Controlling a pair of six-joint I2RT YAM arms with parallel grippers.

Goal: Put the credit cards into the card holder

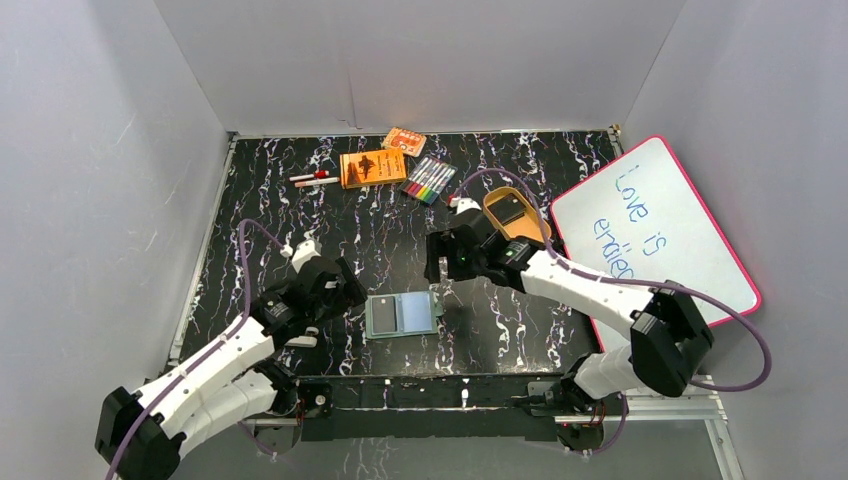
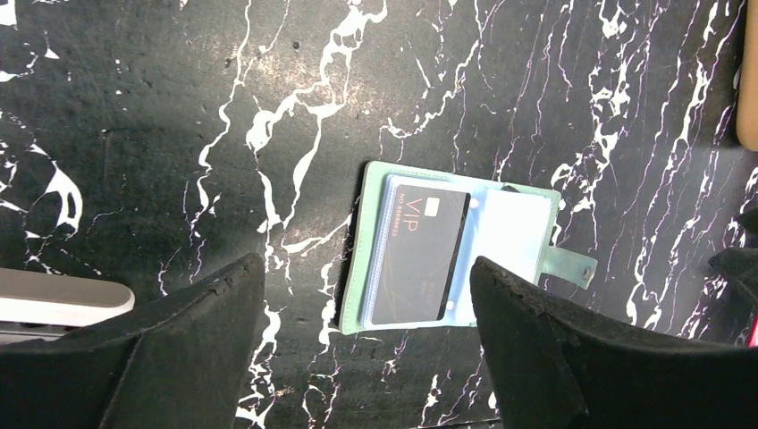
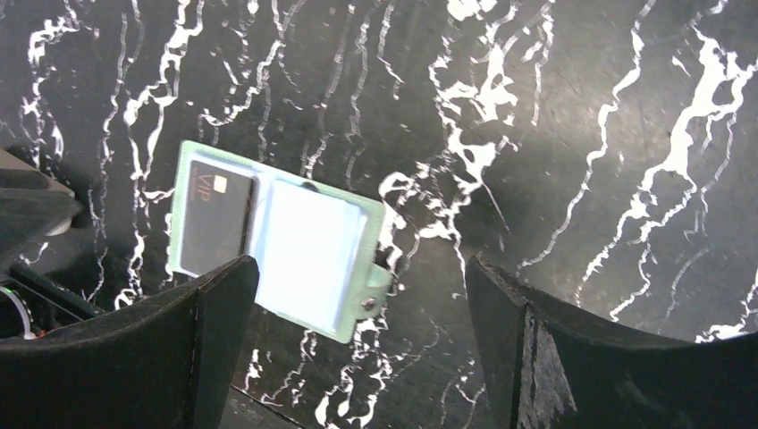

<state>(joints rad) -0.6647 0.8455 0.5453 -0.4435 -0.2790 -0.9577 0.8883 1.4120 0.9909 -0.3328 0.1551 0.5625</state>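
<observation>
While waiting on card two, got the sage-green snap-tab card holder [image 1: 402,314] lying open mid-table with one dark grey-black VIP credit card [image 2: 420,255] at its left clear sleeve. Got the left gripper [image 2: 365,261] and right gripper [image 3: 359,264] hanging either side of it too, fingers spread wide, holding nothing. Next up, probably: bring the right one down to the card holder's right edge, by its snap tab, and close there.
</observation>
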